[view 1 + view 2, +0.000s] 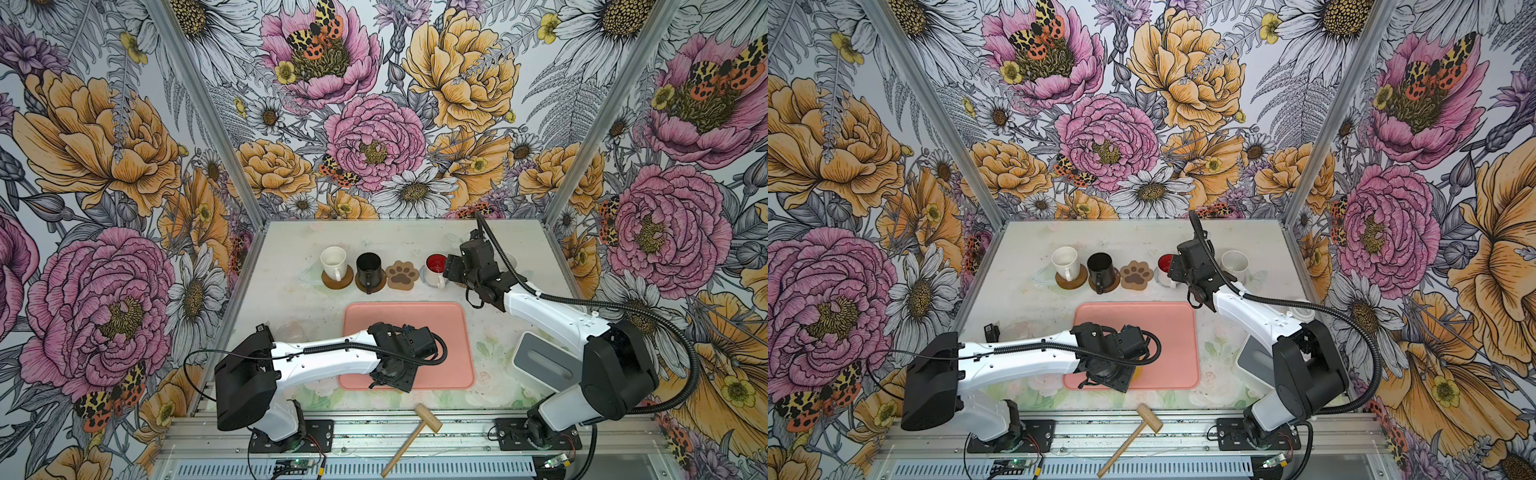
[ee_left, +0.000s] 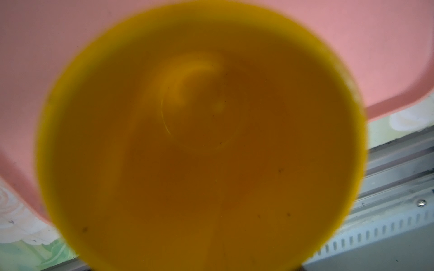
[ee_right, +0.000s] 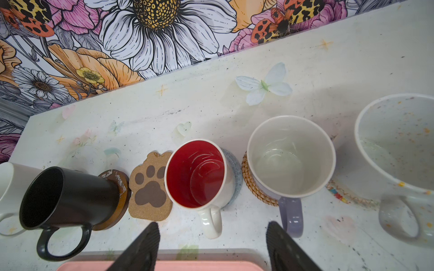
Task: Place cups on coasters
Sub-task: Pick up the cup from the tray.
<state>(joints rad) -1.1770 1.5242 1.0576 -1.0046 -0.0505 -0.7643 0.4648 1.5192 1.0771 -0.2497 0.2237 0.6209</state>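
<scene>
Step in hand: judging by the layout, picking up the last loose mug for the one bare coaster.
Yellow mug: stands upright on the pink tray, near the middle of the tray's front edge. Its open mouth faces straight up into the left wrist view and fills most of it. No handle shows. In a top view only a yellow sliver peeks out beside the arm.
Left claw: points down right over the yellow mug. Its fingers are hidden in every view, so I cannot tell how wide it stands or whether it has a hold.
Right claw: fingers spread wide with nothing between them. It hovers low, just in front of the row of mugs.
Bare coaster: the paw coaster lies flat on the counter, between the black mug and the red-lined mug.
Filled coasters: the white mug and the black mug sit on brown discs. The red-lined mug, lavender mug and speckled mug sit on woven mats.
Key relation: from the yellow mug, the paw coaster lies straight out toward the back wall, beyond the tray's far edge. The left arm is nearer the mug; the right claw is nearer the coaster.
Risk: the gap is narrow, with mugs on both sides.
</scene>
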